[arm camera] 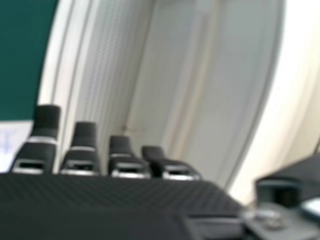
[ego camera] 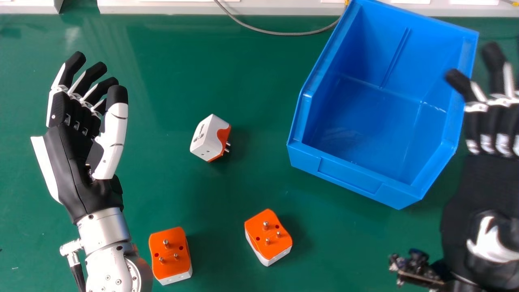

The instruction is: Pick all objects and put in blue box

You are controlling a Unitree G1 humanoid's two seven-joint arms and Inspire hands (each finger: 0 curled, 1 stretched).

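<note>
A white and orange, block-shaped plastic plug adapter (ego camera: 207, 138) lies on its side on the green worktop (ego camera: 170, 73), its pins facing right, between the left robot hand (ego camera: 75, 158) and the open-topped blue plastic box (ego camera: 344, 162). Nearer the robot, two more orange-and-white block-shaped adapters rest with their orange faces and metal pins upward: one (ego camera: 170, 253) just beside the left forearm (ego camera: 106, 247), the other (ego camera: 267, 235) farther right, below the box. A sliver of orange (ego camera: 136, 248) shows at the left wrist, mostly hidden by it. The forearm stands close along the left side of the nearer-left adapter.

Beyond the box, a thin grey cable (ego camera: 279, 32) curves along the far edge.

The left robot hand is relaxed, its fingers loosely bent and its thumb apart, holding nothing. The right robot hand (ego camera: 478, 178) is released, its fingers extended, grasping nothing; it overlaps the box's right rim in the head view, and contact is unclear.
</note>
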